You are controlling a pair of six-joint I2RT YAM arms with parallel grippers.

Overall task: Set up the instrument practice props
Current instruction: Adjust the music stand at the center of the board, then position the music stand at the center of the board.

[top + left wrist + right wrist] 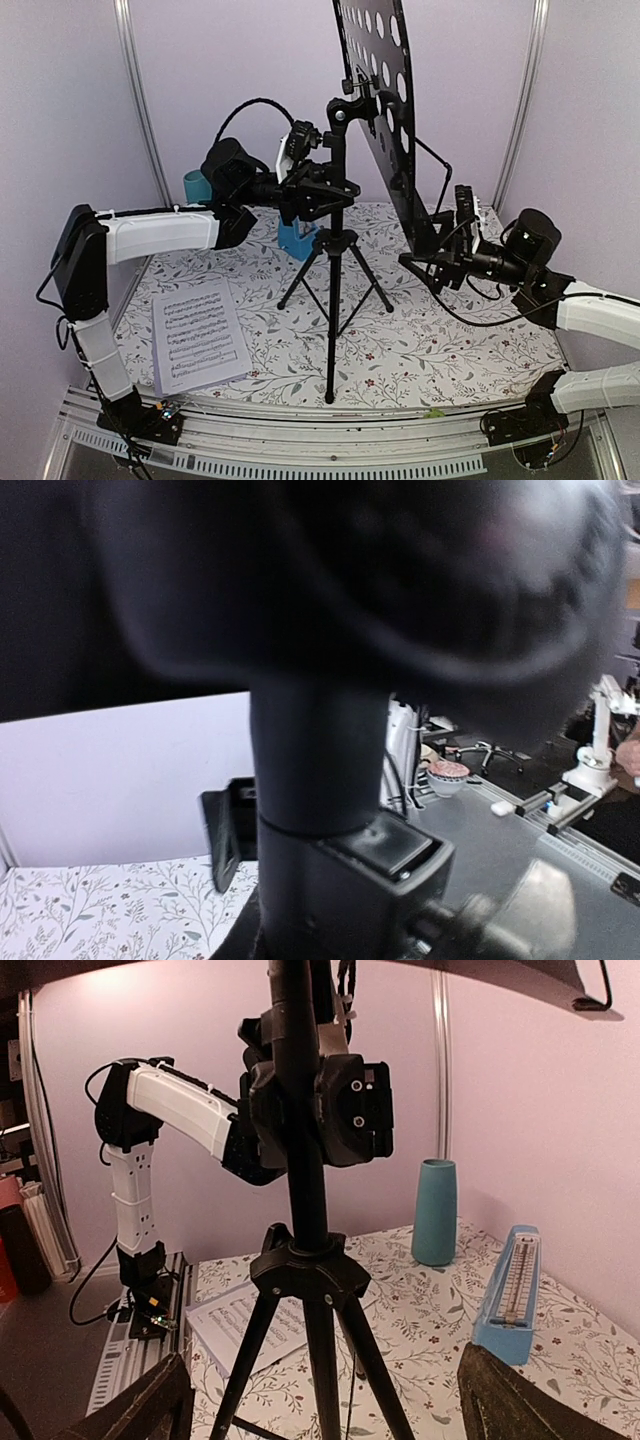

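I see a black tripod music stand [331, 330] at the middle of the floral-print tablecloth [450, 340]. Its round, matte pole stands upright, with three thin legs splayed below a moulded hub. At the top, the flat tray [378, 130], punched with rows of round holes, tilts steeply, its long side running up and away. My left gripper [312, 188] is clamped on the pole just above the hub. My right gripper [440, 245] sits near the tray's lower edge, its fingers [140, 1405] spread wide with nothing between them. Printed sheet music [200, 335] lies flat at the near left. A blue pyramid metronome [298, 242] stands behind the stand, and a smooth teal cup [194, 185] sits at the far left.
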